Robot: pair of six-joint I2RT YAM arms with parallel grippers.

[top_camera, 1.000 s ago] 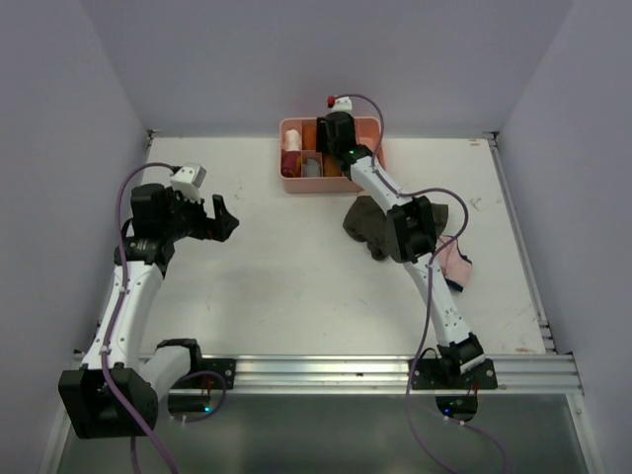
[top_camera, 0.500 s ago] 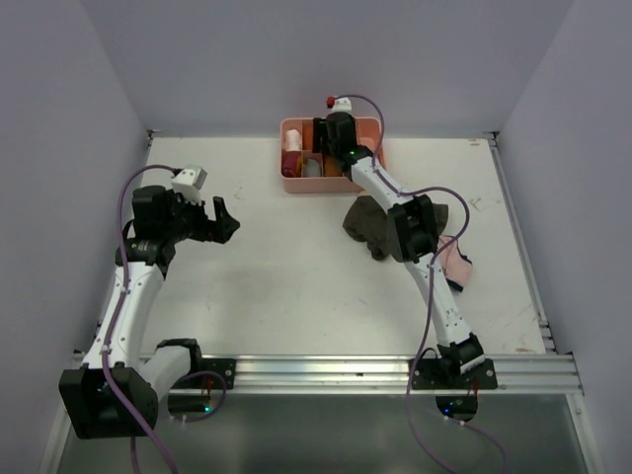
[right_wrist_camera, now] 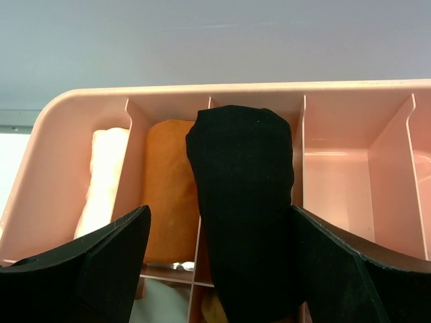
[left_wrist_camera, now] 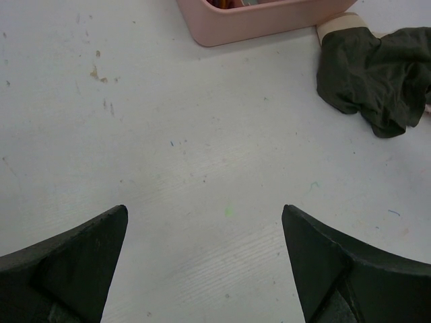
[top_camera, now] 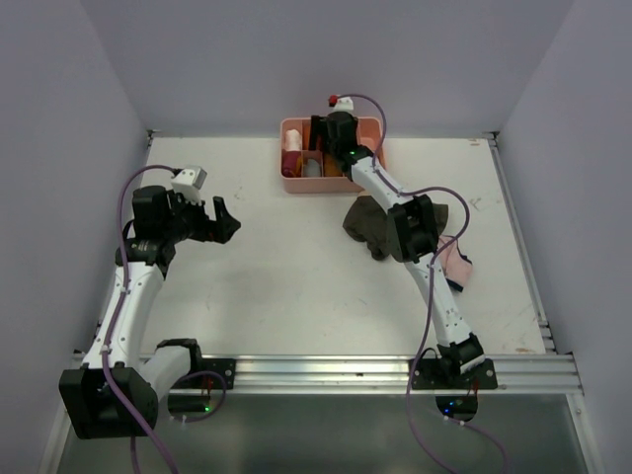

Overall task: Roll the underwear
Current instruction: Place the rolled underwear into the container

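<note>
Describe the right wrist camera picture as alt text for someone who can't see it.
Rolled black underwear sits in a compartment of a pink divided tray, framed by the open right gripper. An orange roll and a cream roll sit in compartments to its left.

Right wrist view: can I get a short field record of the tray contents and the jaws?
tray: pink, divided
underwear: black roll, in compartment right of orange roll
orange roll: own compartment
cream roll: leftmost compartment
right jaws: open, either side of underwear
</note>
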